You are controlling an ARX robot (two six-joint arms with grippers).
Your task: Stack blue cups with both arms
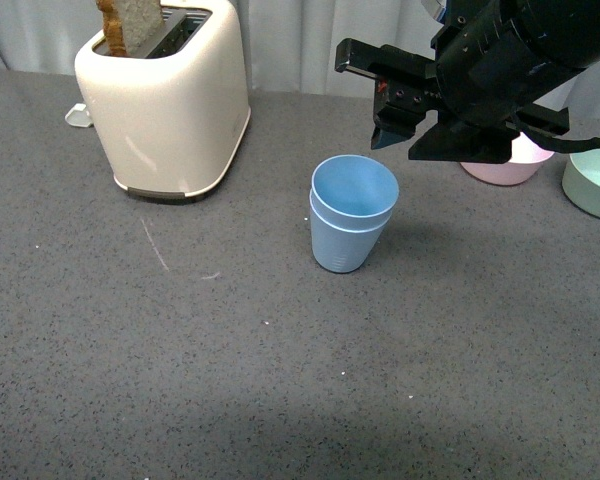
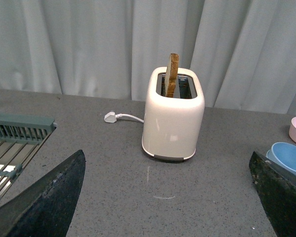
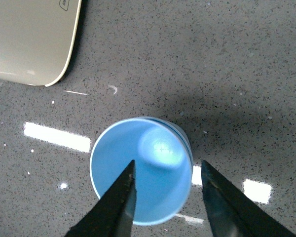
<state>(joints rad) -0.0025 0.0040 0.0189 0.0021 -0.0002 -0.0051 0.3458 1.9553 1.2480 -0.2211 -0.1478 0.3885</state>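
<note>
The right claw [image 3: 168,164] is being held directly above the two light blue tapered plastic cups [image 1: 352,218], its fingers partly open and gripping nothing. In the right wrist view the open mouth of the stack is being framed between the two fingertips, with no contact visible. The cups are being carried by the dark grey speckled table [image 1: 180,360], one nested inside the other, with the long axis of the stack upright and its mouth pointing up toward this claw. Any coming move is therefore being judged to turn on that vertical line: a straight lift would probably leave the stack undisturbed, while a sideways drift could catch the rim. The left claw [image 2: 166,155] is being held wide and empty, and the cups are lying well off to its side, toward the right arm, so the right arm is being judged much the nearer. By count, there are two blue cups, already stacked, and two claws. One cream plastic toaster [image 1: 170,110] is standing to the left of the right claw, with one slice of brown toast [image 1: 130,22] in it. One pink bowl [image 1: 500,168] is being partly hidden behind that claw, and one pale green bowl [image 1: 595,190] is sitting to its right.
</note>
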